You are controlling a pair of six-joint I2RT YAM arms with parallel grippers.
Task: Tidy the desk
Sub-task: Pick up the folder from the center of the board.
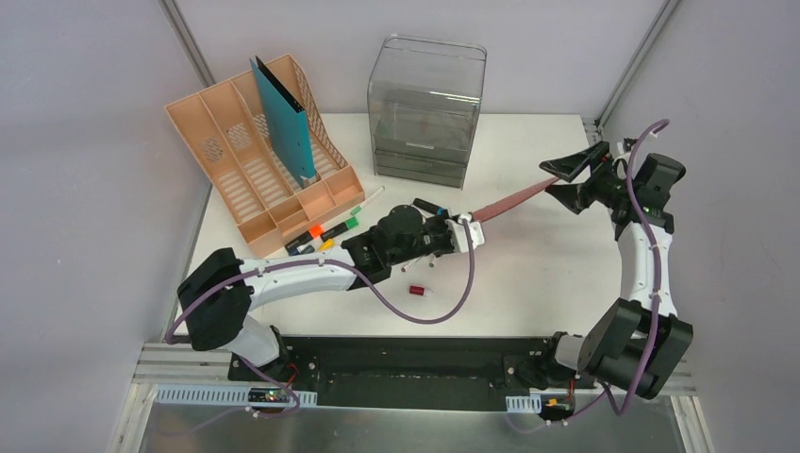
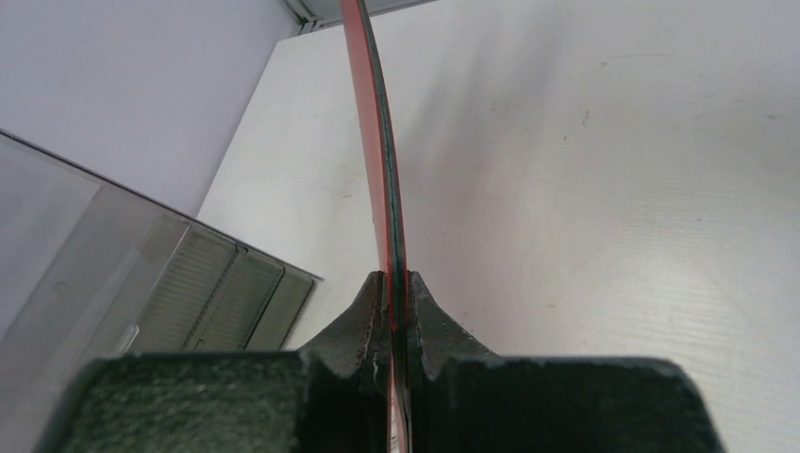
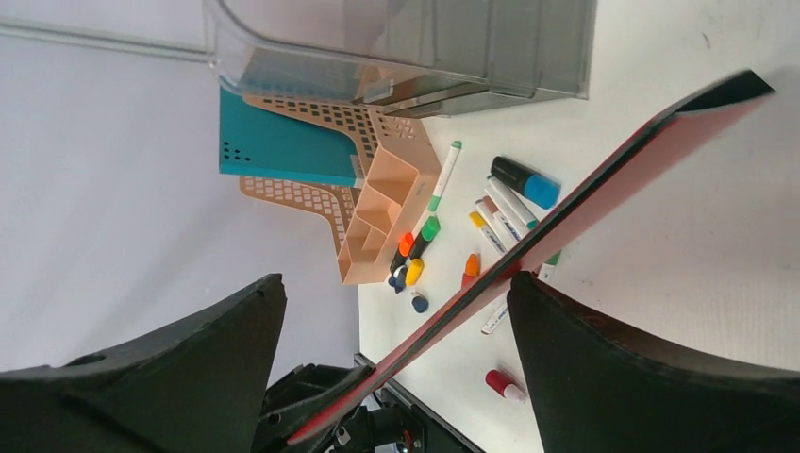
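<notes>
Many markers [image 1: 321, 231], rack [image 1: 236, 160], red folder [image 1: 514, 198] over desk [image 1: 528, 274]

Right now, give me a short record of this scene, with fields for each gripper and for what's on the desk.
left gripper: shut on a thin red folder
right gripper: open, at the folder's free end
file rack: peach, far left, teal folder upright in a slot
drawer box: clear grey, far centre
markers: loose on the desk beside the rack
</notes>
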